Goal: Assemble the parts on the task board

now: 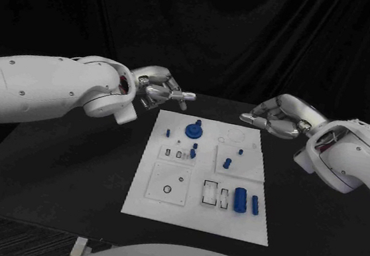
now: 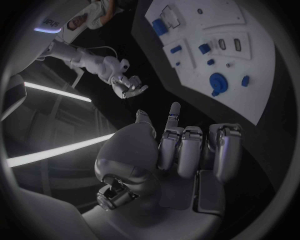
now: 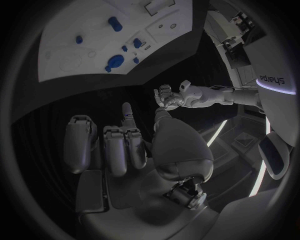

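The white task board (image 1: 190, 218) lies in the middle of the black table. A round blue part (image 1: 193, 129) stands near its far edge, with small blue pegs (image 1: 227, 164) behind the middle. Two blue cylinders (image 1: 246, 202) lie side by side near the front right. My left hand (image 1: 162, 90) hovers past the board's far left corner, fingers apart and holding nothing. My right hand (image 1: 274, 117) hovers past the far right corner, also holding nothing. The left wrist view shows the left hand (image 2: 181, 150), the board (image 2: 256, 102) and the round part (image 2: 217, 81). The right wrist view shows the right hand (image 3: 125, 145) and the board (image 3: 65, 42).
Bare black table (image 1: 61, 167) lies on both sides of the board. The board carries several empty recesses, among them a rectangular slot (image 1: 208, 192) and a round hole (image 1: 167, 189). A black curtain hangs behind the table.
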